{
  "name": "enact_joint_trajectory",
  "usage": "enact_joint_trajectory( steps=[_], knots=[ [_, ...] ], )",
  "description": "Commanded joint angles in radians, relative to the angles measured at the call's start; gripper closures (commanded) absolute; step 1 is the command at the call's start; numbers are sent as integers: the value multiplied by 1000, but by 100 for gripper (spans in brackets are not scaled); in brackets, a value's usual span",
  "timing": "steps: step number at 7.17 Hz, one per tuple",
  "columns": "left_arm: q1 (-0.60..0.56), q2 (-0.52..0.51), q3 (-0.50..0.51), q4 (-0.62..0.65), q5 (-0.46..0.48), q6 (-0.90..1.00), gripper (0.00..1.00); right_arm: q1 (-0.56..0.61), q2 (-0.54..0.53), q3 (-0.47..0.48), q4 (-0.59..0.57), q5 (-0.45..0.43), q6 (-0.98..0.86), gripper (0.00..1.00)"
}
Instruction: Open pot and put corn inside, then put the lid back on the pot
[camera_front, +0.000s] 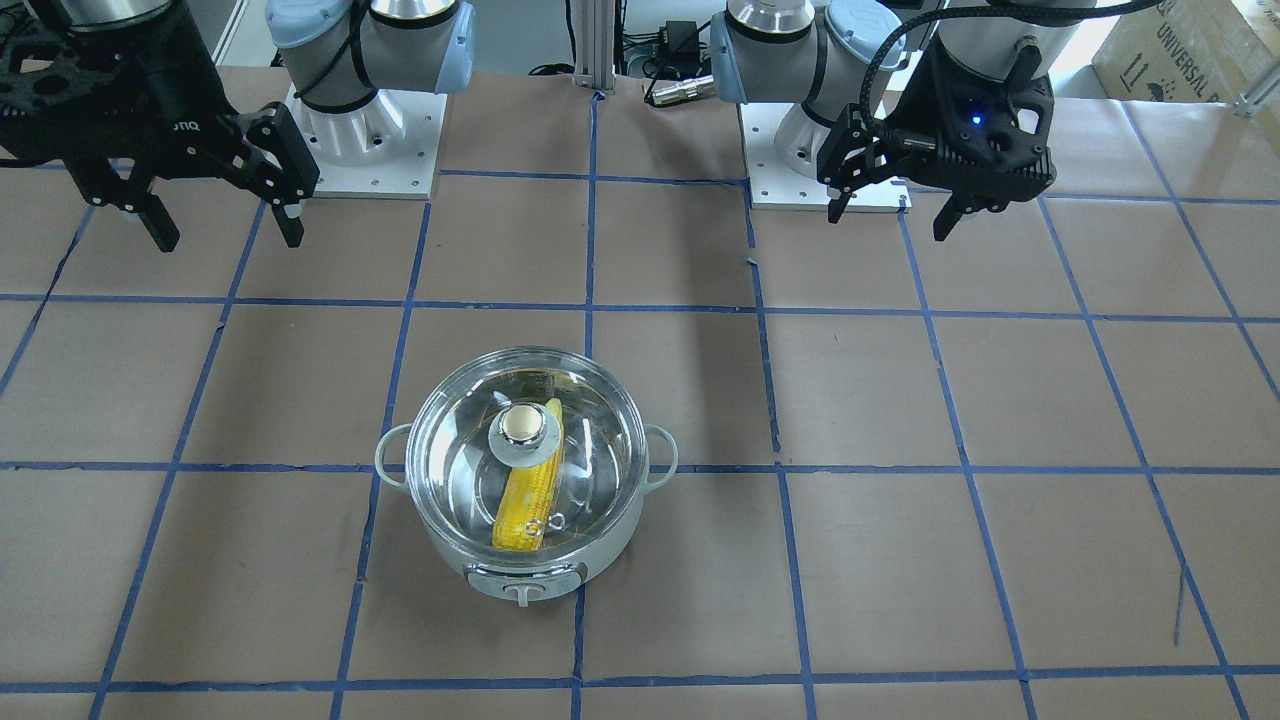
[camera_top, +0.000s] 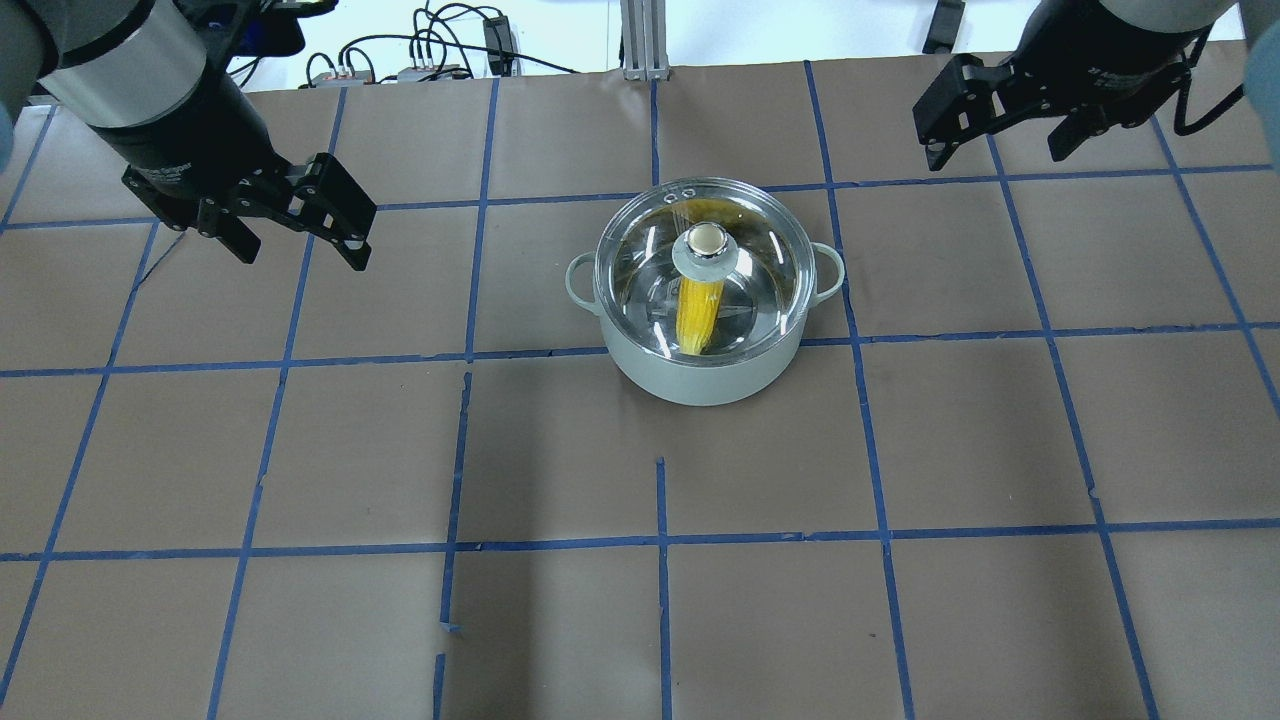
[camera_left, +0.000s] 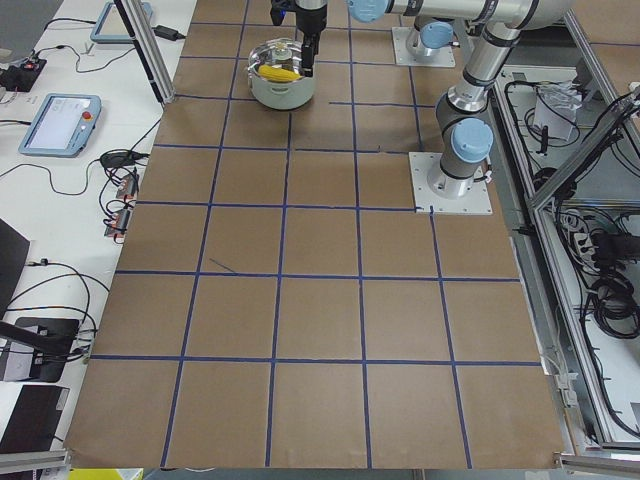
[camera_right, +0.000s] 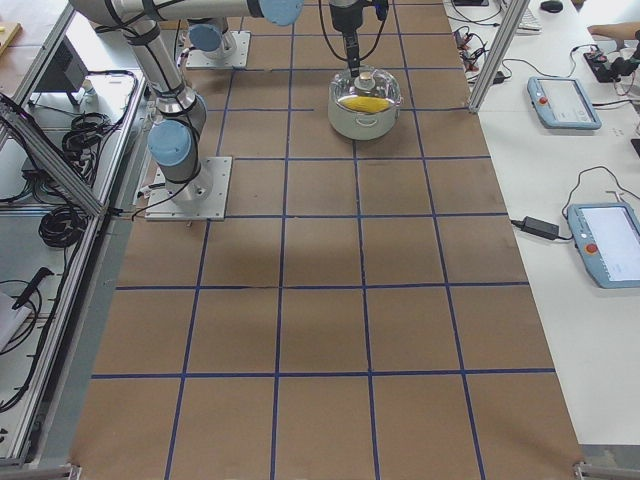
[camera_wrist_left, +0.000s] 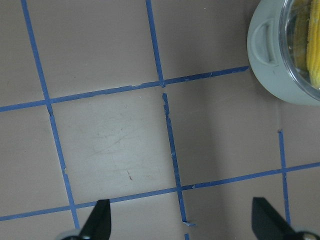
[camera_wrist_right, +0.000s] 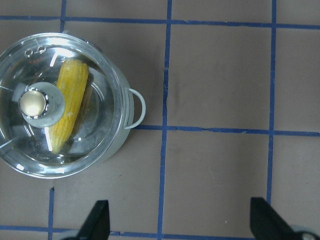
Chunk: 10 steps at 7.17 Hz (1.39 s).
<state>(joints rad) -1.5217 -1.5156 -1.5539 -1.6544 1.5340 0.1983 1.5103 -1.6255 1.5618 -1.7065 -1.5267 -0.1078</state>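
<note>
The pale mint pot (camera_front: 600, 545) stands mid-table with its dial facing the front-facing camera. The clear glass lid (camera_front: 595, 420) with its gold knob sits on the pot. The yellow corn (camera_front: 524, 500) lies inside, seen through the glass. In the overhead view the pot (camera_top: 700, 385), lid (camera_top: 765, 260) and corn (camera_top: 698, 318) show the same. My left gripper (camera_top: 298, 248) is open and empty, raised well to the pot's left. My right gripper (camera_top: 997, 152) is open and empty, raised behind and to the right of the pot. The right wrist view shows the lid (camera_wrist_right: 100, 85) over the corn (camera_wrist_right: 70, 105).
Brown paper with a blue tape grid covers the table (camera_top: 640, 600). The arm bases (camera_front: 365, 150) stand at the robot's edge. Cables and a metal post (camera_top: 640, 40) lie beyond the table's far edge. Tablets rest on the side bench (camera_right: 560, 100).
</note>
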Motion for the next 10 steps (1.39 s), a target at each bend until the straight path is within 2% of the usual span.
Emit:
enact_joint_trajectory(
  steps=[1, 3, 7, 10],
  knots=[
    [0, 0, 0, 2, 0, 1, 0, 1, 26, -5, 36, -6, 0, 0],
    [0, 0, 0, 2, 0, 1, 0, 1, 29, -14, 45, -29, 3, 0],
    [0, 0, 0, 2, 0, 1, 0, 2, 24, -74, 165, -35, 2, 0],
    [0, 0, 2, 2, 0, 6, 0, 2, 29, -77, 165, -35, 2, 0]
  ],
)
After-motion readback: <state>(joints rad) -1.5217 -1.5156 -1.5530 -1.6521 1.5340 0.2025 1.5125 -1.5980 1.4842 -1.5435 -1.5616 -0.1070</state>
